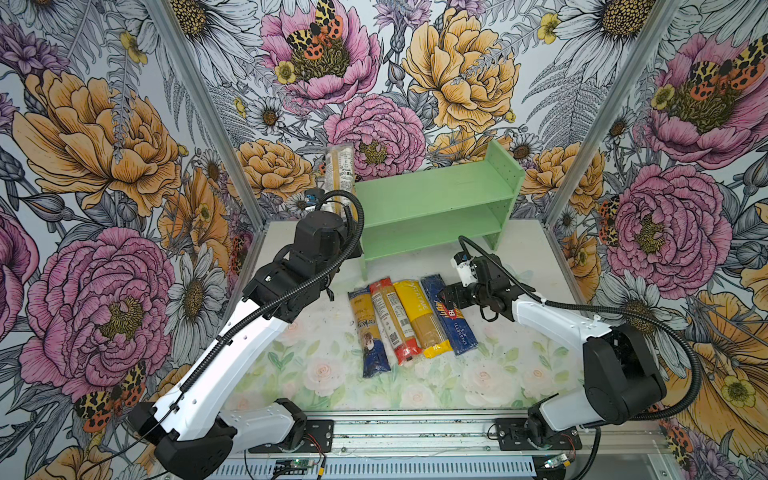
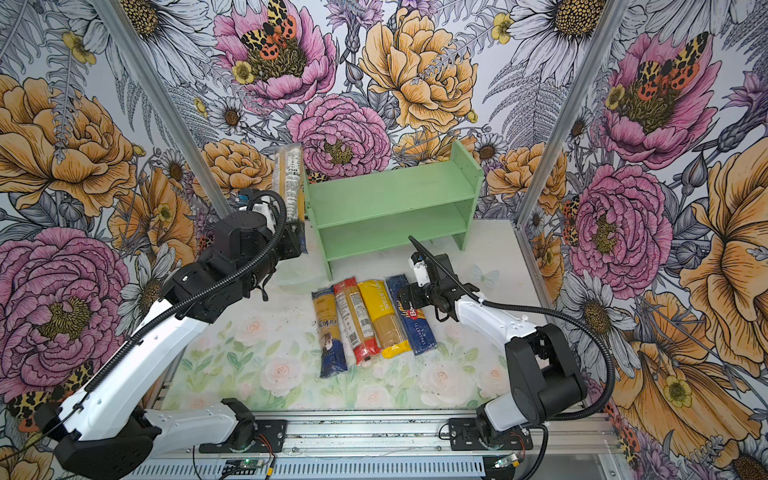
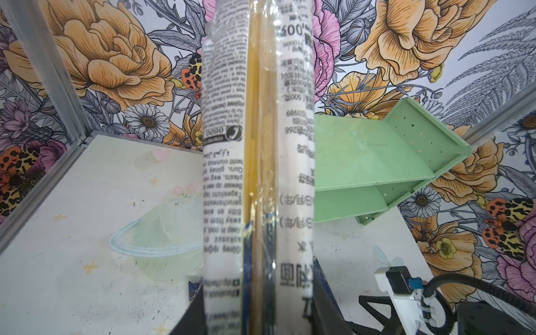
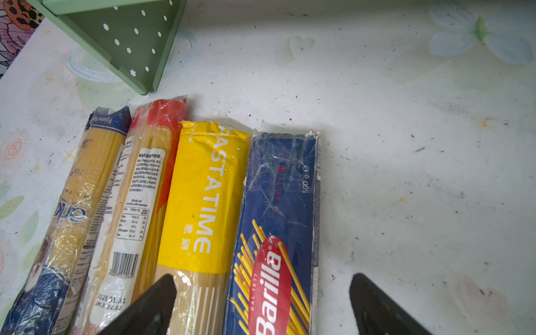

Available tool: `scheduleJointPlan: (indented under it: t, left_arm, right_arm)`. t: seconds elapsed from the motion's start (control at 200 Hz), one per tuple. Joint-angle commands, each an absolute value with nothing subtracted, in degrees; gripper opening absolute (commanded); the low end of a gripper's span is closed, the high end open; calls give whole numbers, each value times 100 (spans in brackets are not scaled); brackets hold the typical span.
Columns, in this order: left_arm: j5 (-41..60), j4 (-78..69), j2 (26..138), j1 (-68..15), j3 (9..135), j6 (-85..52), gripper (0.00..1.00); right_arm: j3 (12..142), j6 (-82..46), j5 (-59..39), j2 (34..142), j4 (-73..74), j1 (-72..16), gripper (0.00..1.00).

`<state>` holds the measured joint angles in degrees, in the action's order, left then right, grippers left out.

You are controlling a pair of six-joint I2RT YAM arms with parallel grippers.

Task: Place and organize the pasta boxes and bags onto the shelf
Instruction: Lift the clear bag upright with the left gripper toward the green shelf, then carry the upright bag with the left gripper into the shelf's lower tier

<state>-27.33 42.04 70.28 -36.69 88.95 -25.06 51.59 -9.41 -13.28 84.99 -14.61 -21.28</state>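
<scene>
Legibly only wrist-close: clear bag (image 3: 258, 145) label.

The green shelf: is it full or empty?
Empty. Both tiers of the shelf show bare green boards; nothing lies on them.

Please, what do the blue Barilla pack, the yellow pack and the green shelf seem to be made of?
Barilla box: likely cardboard under glossy tape or film; sharp edges, frayed white corners, wrinkled sheen.
Yellow bag: soft plastic film, part printed, part clear; it creases and shows the spaghetti.
Shelf: probably painted wood or board, matte mint; flat rigid panels with drilled holes.
</scene>
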Motion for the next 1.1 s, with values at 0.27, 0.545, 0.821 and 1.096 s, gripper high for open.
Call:
scheduleJointPlan:
  t: [0.27, 0.545, 0.821, 1.096]
  left_arm:
    - [-2698, 2760, 7850, -3927, 10137, -2179, 0]
    - [-2977, 2514, 8557, -4034, 10723, -2287, 0]
    - [-3230, 2558, 9476, -4029, 11634, -2305, 0]
    - [-3616, 2709, 10077, -4025, 12214, -2322, 0]
  right_arm:
    - [5166, -861, -1249, 8343, -1515, -2049, 96]
    - [4981, -782, -1317, 8149, -1520, -2024, 96]
    - [4910, -770, -1354, 8027, -1532, -1971, 96]
    - [4913, -765, -1394, 8051, -1537, -1926, 96]
